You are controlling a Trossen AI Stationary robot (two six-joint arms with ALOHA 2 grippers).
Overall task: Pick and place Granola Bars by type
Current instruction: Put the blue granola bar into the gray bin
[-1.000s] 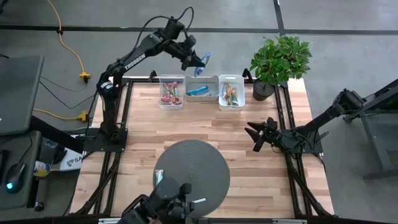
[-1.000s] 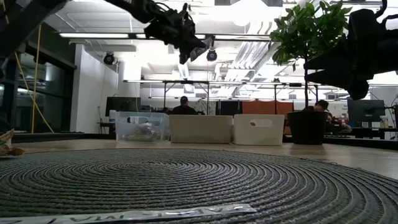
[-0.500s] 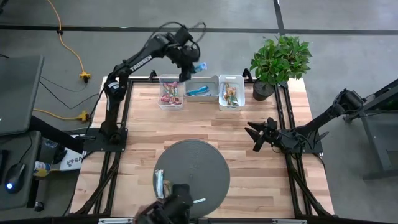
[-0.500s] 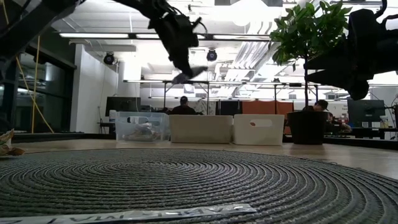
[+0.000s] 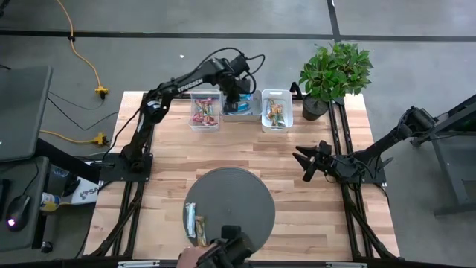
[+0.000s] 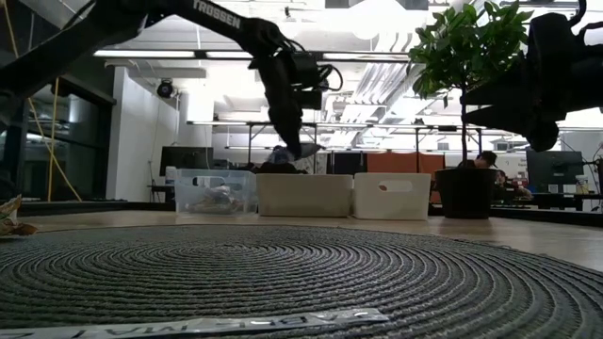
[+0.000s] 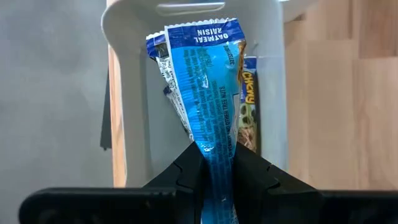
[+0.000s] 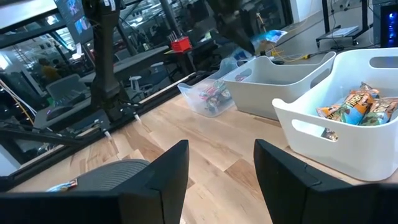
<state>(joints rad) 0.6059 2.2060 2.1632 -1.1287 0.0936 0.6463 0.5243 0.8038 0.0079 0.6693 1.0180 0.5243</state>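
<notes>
Your left gripper [image 7: 216,163] is clamped on a blue granola bar [image 7: 208,81], hanging over the middle white bin [image 5: 253,94] at 12 o'clock of the round mat [image 5: 229,205]. Right gripper [image 5: 306,163], at 3 o'clock, has fingers partly open, holding nothing.

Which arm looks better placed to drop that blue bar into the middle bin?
The left. Its gripper already pinches the blue bar right above the middle bin; the right gripper waits open, far off.
</notes>
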